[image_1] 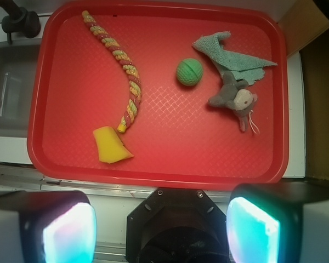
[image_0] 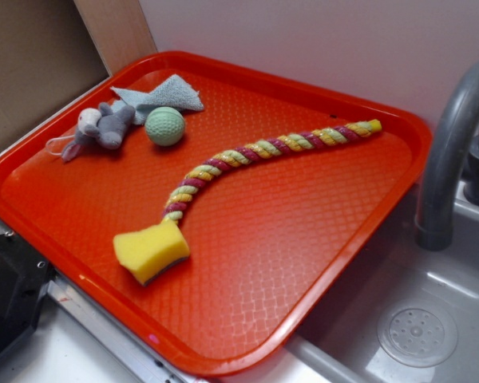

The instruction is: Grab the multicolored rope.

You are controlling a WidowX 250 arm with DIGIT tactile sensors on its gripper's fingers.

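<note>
The multicolored rope (image_0: 259, 152) (image_1: 123, 68), a twisted cord of yellow, maroon and pale strands, lies in a gentle curve on the red tray (image_0: 319, 231) (image_1: 164, 159). One end touches a yellow sponge (image_0: 150, 250) (image_1: 111, 145). In the wrist view my gripper (image_1: 162, 230) hangs high above the near edge of the tray, well away from the rope. Its two glowing pads (image_1: 68, 235) stand wide apart with nothing between them. The gripper does not show in the exterior view.
A green ball (image_0: 165, 126) (image_1: 189, 72), a grey plush toy (image_0: 104, 128) (image_1: 233, 98) and a pale teal cloth (image_0: 164, 96) (image_1: 230, 55) lie on the tray. A grey faucet (image_0: 451, 152) and sink basin (image_0: 415, 327) stand beside it.
</note>
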